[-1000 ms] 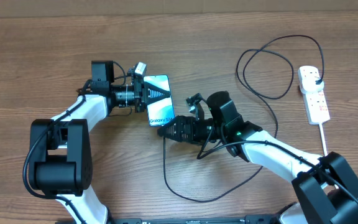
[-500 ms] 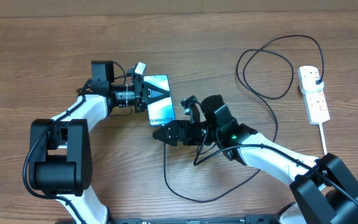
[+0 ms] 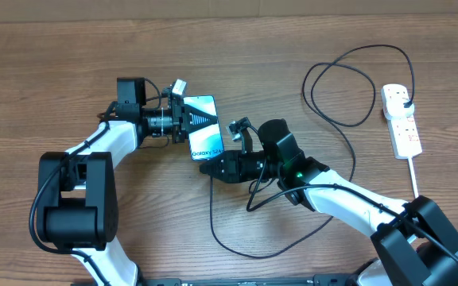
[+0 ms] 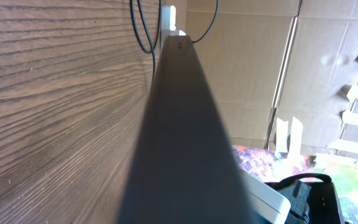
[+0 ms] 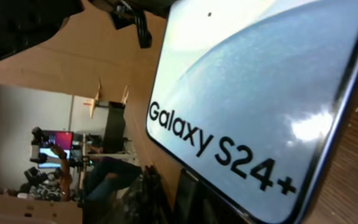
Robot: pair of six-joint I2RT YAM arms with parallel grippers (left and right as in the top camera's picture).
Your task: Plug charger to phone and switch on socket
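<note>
My left gripper [image 3: 191,119] is shut on the phone [image 3: 206,143] and holds it flat above the table. In the left wrist view the phone's dark edge [image 4: 179,155] fills the middle. The lit "Galaxy S24+" screen [image 5: 260,93] fills the right wrist view. My right gripper [image 3: 207,168] sits at the phone's lower end, its jaws drawn in narrow on the dark connector tip [image 5: 204,199] of the charger. The thin black cable [image 3: 211,210] loops across the table to its plug [image 3: 404,97] in the white socket [image 3: 401,119] at far right.
The socket's thick white cord [image 3: 413,171] runs toward the front right edge. The black cable makes a big loop [image 3: 332,87] between the arms and the socket. A cardboard wall [image 4: 247,74] stands behind the table.
My right gripper's jaws have gone from wide open to narrow, and it has shifted slightly left along the phone's lower end. The left gripper and phone have not moved.
</note>
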